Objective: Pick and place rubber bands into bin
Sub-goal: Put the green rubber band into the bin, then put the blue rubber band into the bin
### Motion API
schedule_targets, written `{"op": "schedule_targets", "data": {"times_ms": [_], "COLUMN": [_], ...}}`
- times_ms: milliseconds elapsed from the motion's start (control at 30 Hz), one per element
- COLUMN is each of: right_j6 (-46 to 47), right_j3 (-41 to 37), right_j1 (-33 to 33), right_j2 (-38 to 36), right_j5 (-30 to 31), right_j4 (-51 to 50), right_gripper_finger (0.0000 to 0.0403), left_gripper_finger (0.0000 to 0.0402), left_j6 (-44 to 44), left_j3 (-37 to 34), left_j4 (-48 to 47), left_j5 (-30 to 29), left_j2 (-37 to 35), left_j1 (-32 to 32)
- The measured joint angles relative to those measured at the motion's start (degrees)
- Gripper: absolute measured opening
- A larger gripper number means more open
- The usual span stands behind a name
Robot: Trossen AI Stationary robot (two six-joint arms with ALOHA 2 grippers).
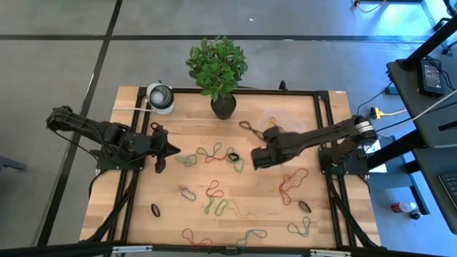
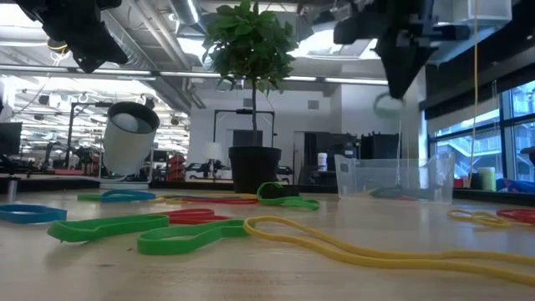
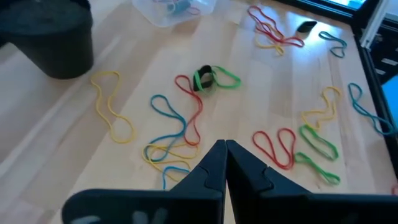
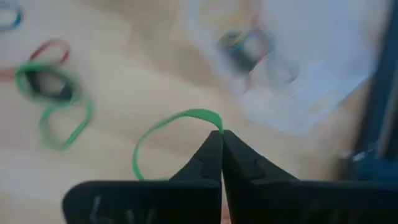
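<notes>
While its two dark fingers are pinched together on a thin green rubber band (image 4: 163, 134), the right hand (image 1: 258, 158) hangs over the wooden worktop (image 1: 171, 207), near the shallow clear plastic bin (image 1: 280, 121). That loop is light and floppy, so a tip pinch on one strand looks enough. The left hand (image 1: 166, 150) waits closed and empty beside more scattered bands.
</notes>
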Motion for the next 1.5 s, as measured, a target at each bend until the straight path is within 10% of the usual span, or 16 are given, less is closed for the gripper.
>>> {"op": "schedule_targets", "data": {"times_ms": [233,633,1133,1500], "right_j6": [-9.16,-29.90,-38.60,-41.85], "right_j3": [-6.99,-34.35,-34.14,-30.85], "right_j1": [-9.09,-26.87,-29.09,-24.64], "right_j2": [-10.33,-22.03,-22.10,-29.28], "right_j5": [3.49,0.44,-3.23,-8.93], "right_j4": [-4.15,22.66,23.04,32.22], "right_gripper_finger": [0.0001,0.0005,0.0095,0.0072], "left_gripper_finger": [0.0005,0.0006,0.0006,0.0006], "left_j6": [0.00,0.02,7.01,9.03], "left_j3": [0.00,0.00,0.02,0.02], "left_j4": [1.31,1.52,9.23,9.23], "left_j5": [-3.00,-8.48,-10.55,-8.76], "left_j2": [0.00,0.11,5.13,7.04], "left_j1": [0.00,0.00,0.00,0.00]}}
